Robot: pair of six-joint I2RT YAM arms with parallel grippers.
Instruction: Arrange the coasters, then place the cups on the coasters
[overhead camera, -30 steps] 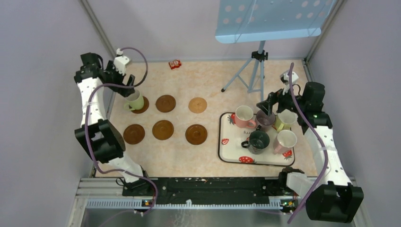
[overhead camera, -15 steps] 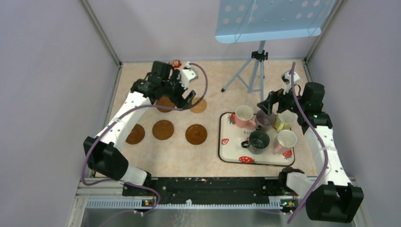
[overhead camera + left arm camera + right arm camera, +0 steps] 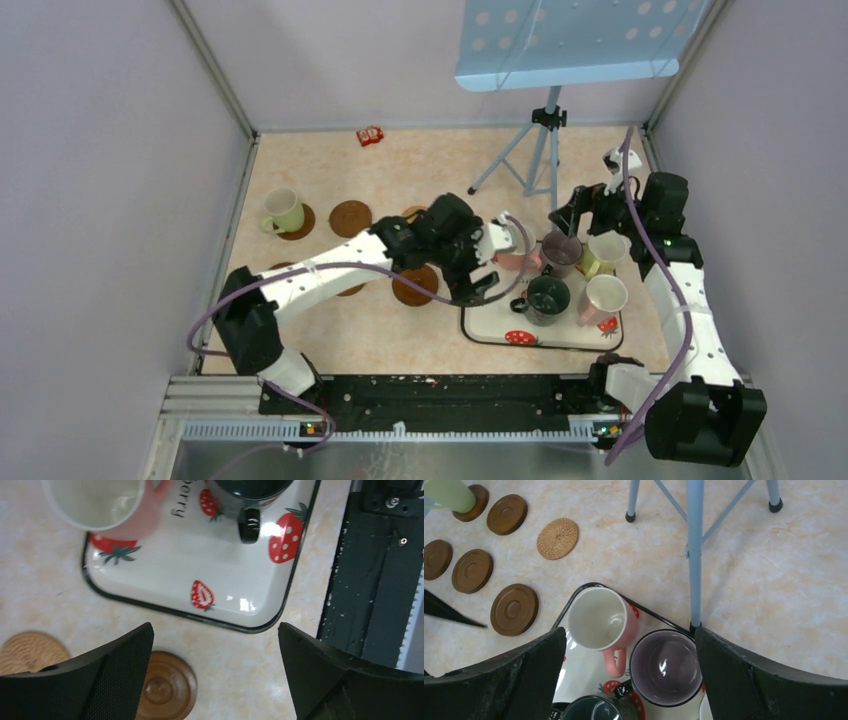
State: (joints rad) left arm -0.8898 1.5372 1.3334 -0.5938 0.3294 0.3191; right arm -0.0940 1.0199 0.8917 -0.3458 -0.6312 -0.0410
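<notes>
Readable text: only "berry" on the tray [image 3: 235, 575], printed among red strawberries and running sideways in my left wrist view. The start of the word is out of view beside the pink cup [image 3: 100, 505]. The small red item [image 3: 370, 135] at the far edge of the table [image 3: 400, 335] has print on it, too small to read.

Left claw [image 3: 215, 630]: wide open, empty, over the tray's left rim. Right claw [image 3: 630, 632]: wide open, empty, over the tray's far side, above the pink cup and the mauve cup [image 3: 666, 667].

The tray's long axis runs left-right, and it sits on the right half of the table. It carries five cups, all upright with mouths up:
- Pink cup: far-left, handle toward the dark green cup [image 3: 547, 295].
- Dark green cup: handle points left.
- Mauve cup and pale yellow cup [image 3: 605, 252]: far row.
- Light pink cup [image 3: 603, 296]: near-right.

The yellow-green cup [image 3: 283, 211] stands upright on the far-left coaster, handle pointing left and near.

Coasters [image 3: 514, 609]: six, lying flat left of the tray in two rows of three that run left-right. The far-right one is the woven tan coaster [image 3: 557, 538]; the others are grooved dark brown. In the top view my left arm crosses over the near row.
</notes>
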